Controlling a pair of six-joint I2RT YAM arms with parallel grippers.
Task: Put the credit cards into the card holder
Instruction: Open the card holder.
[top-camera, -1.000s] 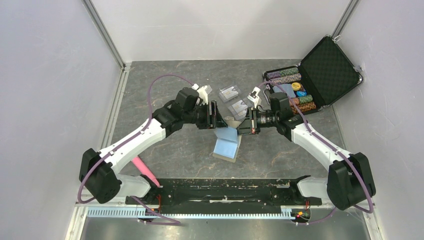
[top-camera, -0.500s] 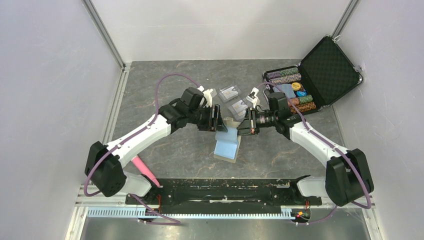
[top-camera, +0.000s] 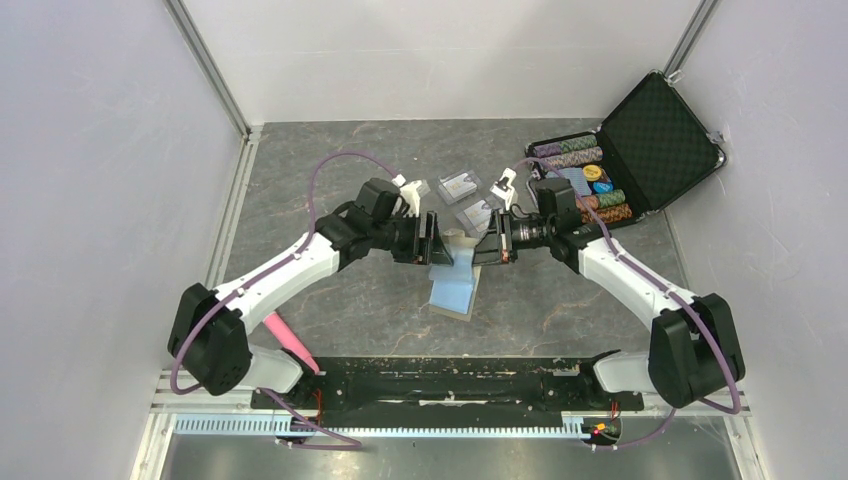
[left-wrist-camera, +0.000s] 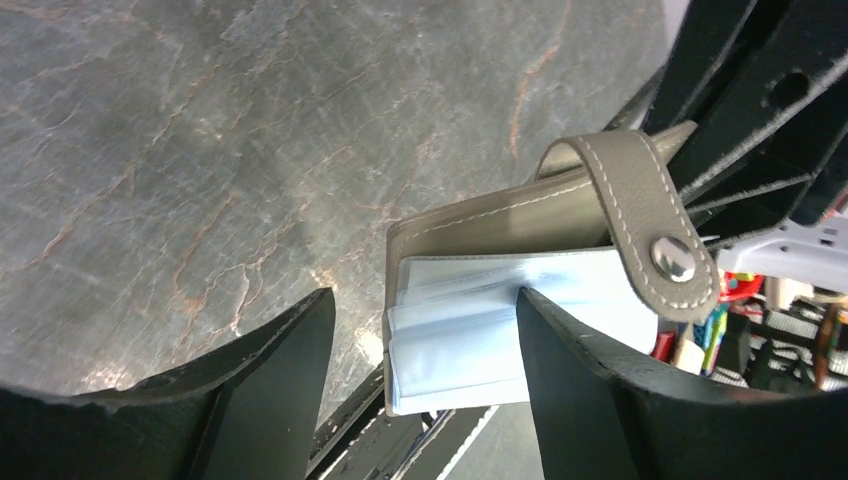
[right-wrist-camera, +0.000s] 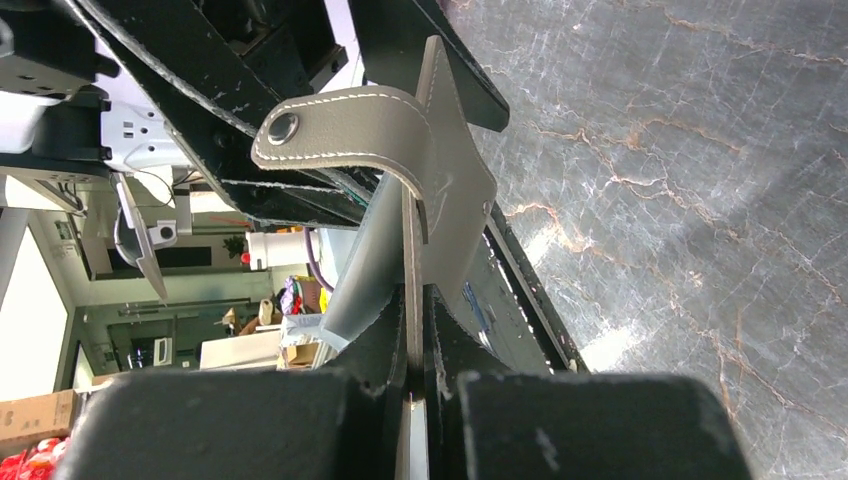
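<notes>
The card holder (top-camera: 455, 275) was mid-bench (top-camera: 330, 150), its tan edge pinched in my closed right gripper (right-wrist-camera: 415, 340). My left gripper (left-wrist-camera: 422, 300) gaped astride its blue pockets, possibly cardless. Bench room lay leftward; the black case (top-camera: 655, 140) held chips (top-camera: 585, 180) back-right.

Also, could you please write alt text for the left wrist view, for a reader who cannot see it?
An open olive-tan card holder shows against the grey marbled table, its pale blue pockets fanned out and its snap strap curling over the top. The left gripper has its two dark fingers apart in the foreground, the pockets partly between them.
</notes>
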